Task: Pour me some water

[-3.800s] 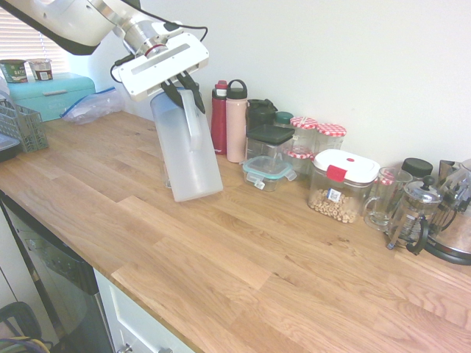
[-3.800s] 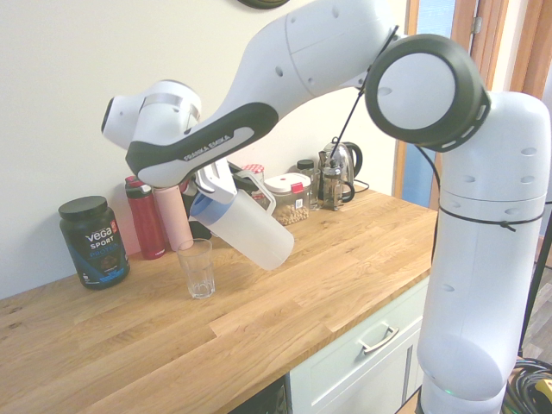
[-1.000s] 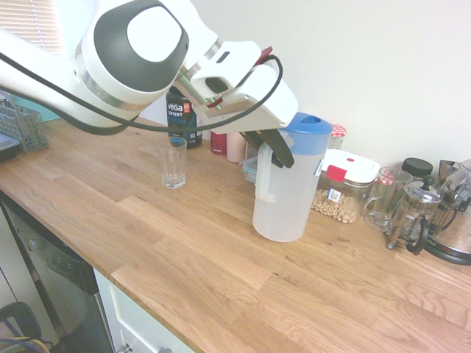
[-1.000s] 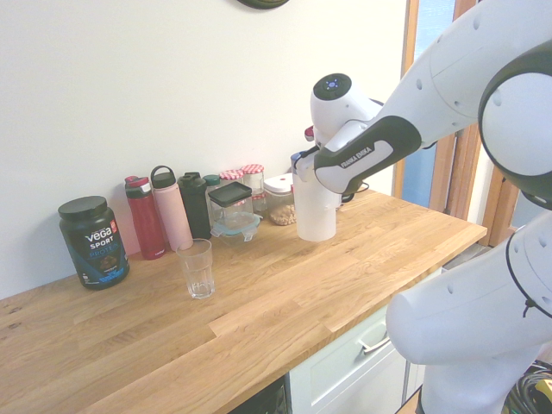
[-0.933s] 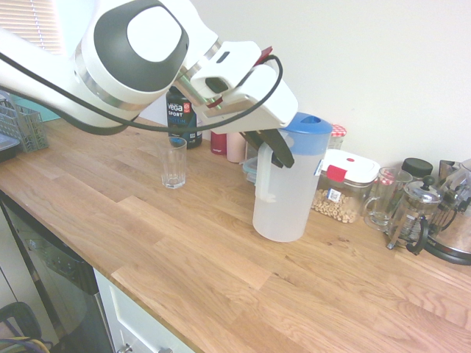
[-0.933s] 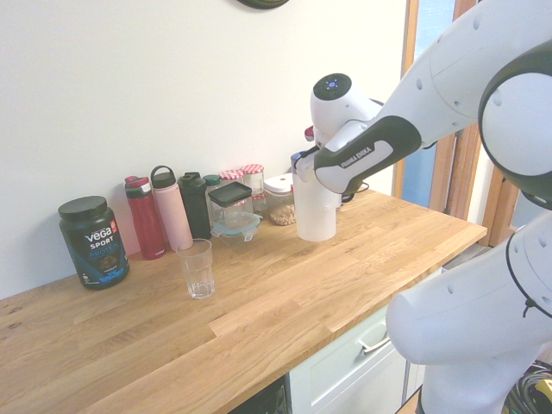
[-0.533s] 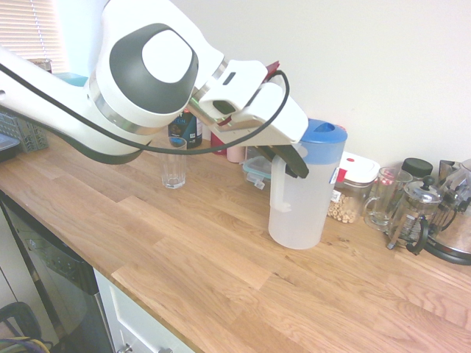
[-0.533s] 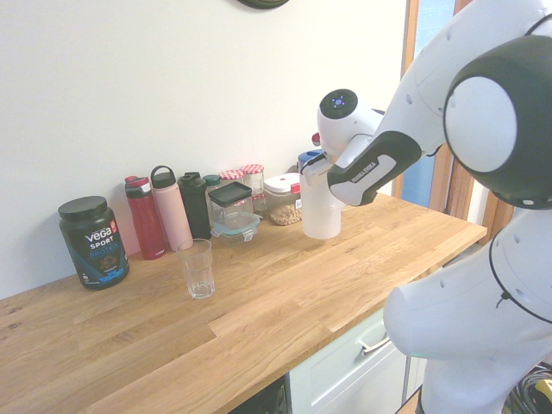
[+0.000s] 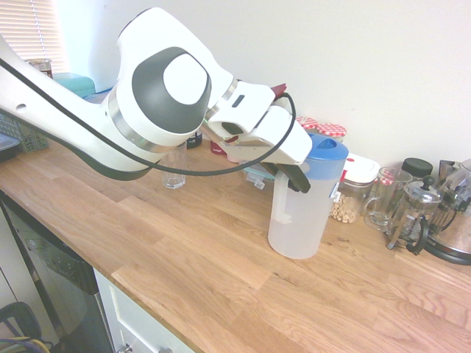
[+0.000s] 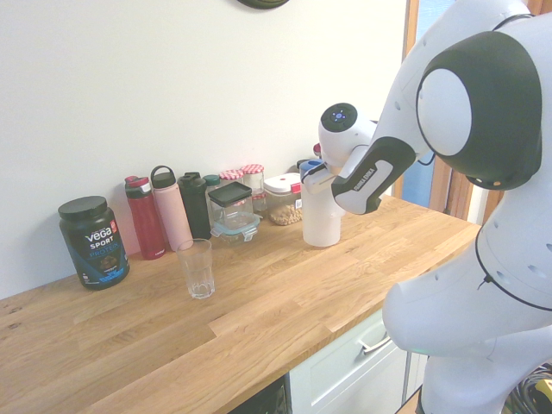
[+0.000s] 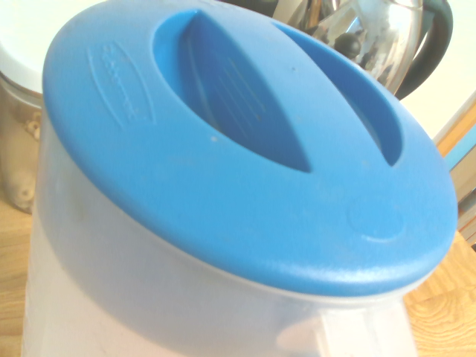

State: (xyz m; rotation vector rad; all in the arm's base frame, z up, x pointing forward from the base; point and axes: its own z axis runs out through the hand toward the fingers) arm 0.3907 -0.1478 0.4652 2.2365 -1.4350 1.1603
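The gripper (image 9: pixel 294 179) is clamped on the white handle of the jug (image 9: pixel 299 220), which stands upright on the wooden counter (image 9: pixel 221 257) directly below and in front of the hand; its blue lid (image 11: pixel 245 141) fills the wrist view. Any water inside cannot be made out through the frosted wall. The empty glass (image 10: pixel 197 268) stands well apart from the hand, back along the arm's side, near the row of bottles (image 10: pixel 169 219), while a clear white-lidded container (image 9: pixel 352 193) and a French press (image 9: pixel 412 217) sit just beyond the jug.
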